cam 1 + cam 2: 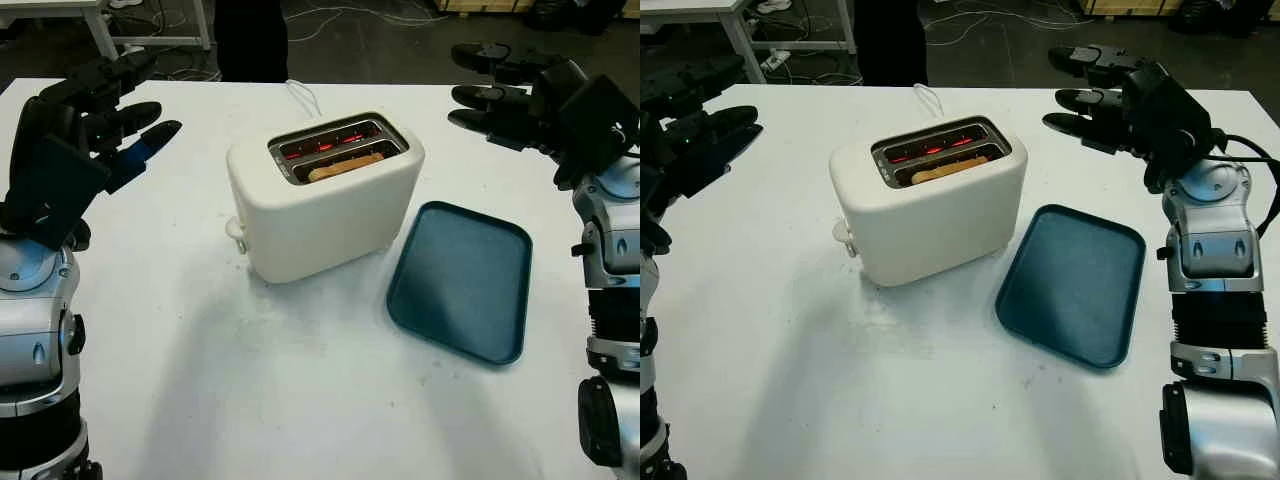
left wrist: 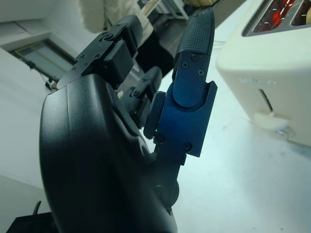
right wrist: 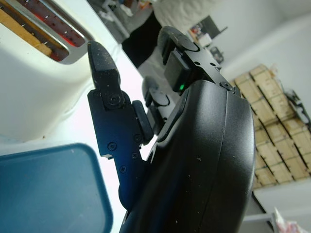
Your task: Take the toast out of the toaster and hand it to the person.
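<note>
A cream toaster [image 1: 320,205] stands mid-table, its slots glowing red. A slice of toast [image 1: 345,165] sits in the nearer slot, its top edge below the rim; the toast [image 3: 22,31] appears in the right wrist view too. My left hand [image 1: 125,115] hovers open above the table's left side, well clear of the toaster. My right hand [image 1: 490,95] hangs open at the far right, level with the toaster's top and apart from it. A person in dark clothing [image 1: 252,40] stands behind the table's far edge.
A dark blue tray [image 1: 462,280] lies flat to the right of the toaster. The toaster's white cord [image 1: 303,97] runs toward the far edge. The white table [image 1: 250,380] has bare room in front. Table legs and cables are on the floor beyond.
</note>
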You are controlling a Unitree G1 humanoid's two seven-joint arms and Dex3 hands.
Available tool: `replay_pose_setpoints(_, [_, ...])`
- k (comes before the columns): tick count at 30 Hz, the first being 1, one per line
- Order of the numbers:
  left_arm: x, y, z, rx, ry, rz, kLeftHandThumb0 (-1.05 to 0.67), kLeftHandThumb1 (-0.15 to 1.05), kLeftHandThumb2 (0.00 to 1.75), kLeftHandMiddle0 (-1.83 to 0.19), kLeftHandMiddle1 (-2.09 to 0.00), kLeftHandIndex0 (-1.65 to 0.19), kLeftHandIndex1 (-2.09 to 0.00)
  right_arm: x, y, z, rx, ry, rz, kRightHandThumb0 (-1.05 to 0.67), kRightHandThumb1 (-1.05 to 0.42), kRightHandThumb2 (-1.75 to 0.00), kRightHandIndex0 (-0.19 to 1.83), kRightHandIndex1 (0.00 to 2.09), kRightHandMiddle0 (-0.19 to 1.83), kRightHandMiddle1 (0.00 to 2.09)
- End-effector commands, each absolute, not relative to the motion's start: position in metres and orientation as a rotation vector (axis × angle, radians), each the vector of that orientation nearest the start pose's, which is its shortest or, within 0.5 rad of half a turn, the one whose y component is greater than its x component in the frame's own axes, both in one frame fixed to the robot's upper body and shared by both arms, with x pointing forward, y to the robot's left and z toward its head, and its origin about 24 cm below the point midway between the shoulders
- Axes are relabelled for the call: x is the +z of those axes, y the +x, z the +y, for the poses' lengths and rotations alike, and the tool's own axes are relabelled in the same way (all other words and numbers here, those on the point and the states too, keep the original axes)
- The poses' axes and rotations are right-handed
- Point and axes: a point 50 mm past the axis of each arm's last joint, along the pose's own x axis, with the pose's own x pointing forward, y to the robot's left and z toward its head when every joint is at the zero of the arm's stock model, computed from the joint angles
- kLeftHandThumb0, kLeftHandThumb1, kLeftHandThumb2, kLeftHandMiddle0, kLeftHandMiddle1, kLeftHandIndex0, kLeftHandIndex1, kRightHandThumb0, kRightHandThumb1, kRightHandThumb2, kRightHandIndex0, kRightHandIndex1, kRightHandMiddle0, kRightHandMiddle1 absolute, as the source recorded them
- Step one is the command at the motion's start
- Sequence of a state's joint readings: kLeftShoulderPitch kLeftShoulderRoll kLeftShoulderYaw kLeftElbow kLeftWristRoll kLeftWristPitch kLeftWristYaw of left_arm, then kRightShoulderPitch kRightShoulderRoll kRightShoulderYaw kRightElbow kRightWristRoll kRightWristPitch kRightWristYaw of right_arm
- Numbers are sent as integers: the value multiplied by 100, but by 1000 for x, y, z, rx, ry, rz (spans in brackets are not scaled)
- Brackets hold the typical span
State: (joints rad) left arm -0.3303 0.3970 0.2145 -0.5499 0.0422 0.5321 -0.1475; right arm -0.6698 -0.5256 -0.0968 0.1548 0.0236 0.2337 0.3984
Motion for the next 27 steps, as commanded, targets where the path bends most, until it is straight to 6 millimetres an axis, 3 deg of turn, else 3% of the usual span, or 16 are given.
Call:
replay_pose_setpoints(1, [226, 263, 212, 86, 424, -359, -69, 92, 10, -64, -22, -62, -2, 220, 347, -217, 243, -492, -232, -49, -82, -1, 66, 7, 62, 4])
replay_pose_setpoints(6, [223, 262, 206, 71, 389, -332, -70, 92, 9, -63, -28, -63, -2, 214, 346, -215, 265, -508, -187, -55, -83, -1, 65, 6, 60, 3])
replay_pose_setpoints(10, [222, 260, 199, 59, 383, -319, -70, 92, 10, -44, -63, -63, -3, 208, 345, -210, 284, -464, -164, -47, -83, 0, 64, 5, 59, 2])
replay_pose_setpoints(12, [221, 259, 197, 60, 385, -323, -70, 92, 11, -39, -72, -62, -3, 206, 344, -208, 289, -446, -158, -46, -84, -1, 63, 5, 58, 1])
replay_pose_setpoints(27, [213, 255, 190, 95, 266, -342, -76, 92, 12, -13, -95, -52, 0, 190, 328, -191, 194, -345, -166, -59, -89, -1, 51, 0, 47, 0])
